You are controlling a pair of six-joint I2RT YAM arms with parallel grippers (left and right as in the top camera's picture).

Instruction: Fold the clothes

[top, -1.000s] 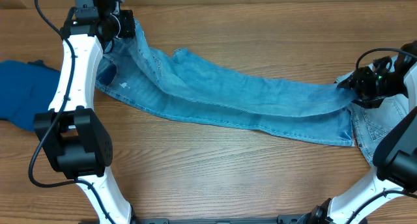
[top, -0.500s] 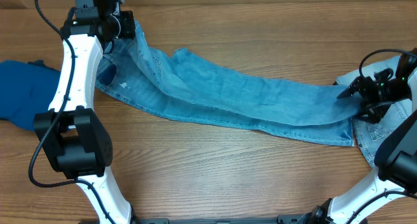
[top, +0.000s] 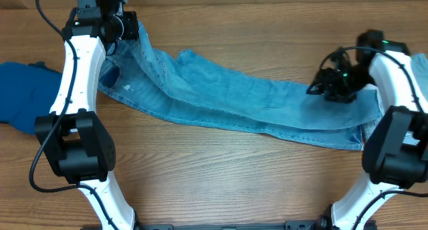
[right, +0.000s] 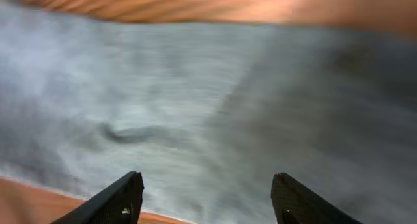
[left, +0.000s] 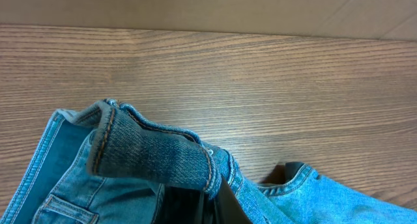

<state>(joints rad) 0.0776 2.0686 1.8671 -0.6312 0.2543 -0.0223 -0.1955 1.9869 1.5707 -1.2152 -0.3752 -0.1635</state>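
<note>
We see the jeans (top: pixel 227 96) stretched across the desk (top: pixel 221 176) from far left to right, flat along the legs. The left hand (top: pixel 126 26) sits at their far-left end, clamped on the waistband (left: pixel 150 155), which bunches up over its dark fingers (left: pixel 186 208). That arm reaches far back along the left side. The right hand (top: pixel 319 87) hovers over the leg end, arm bent inward; its 2 fingers (right: pixel 120 198) are spread wide with only blurred denim below, nothing between them. A dark blue cloth (top: pixel 20 96) lies at the left edge, beside the left arm.
</note>
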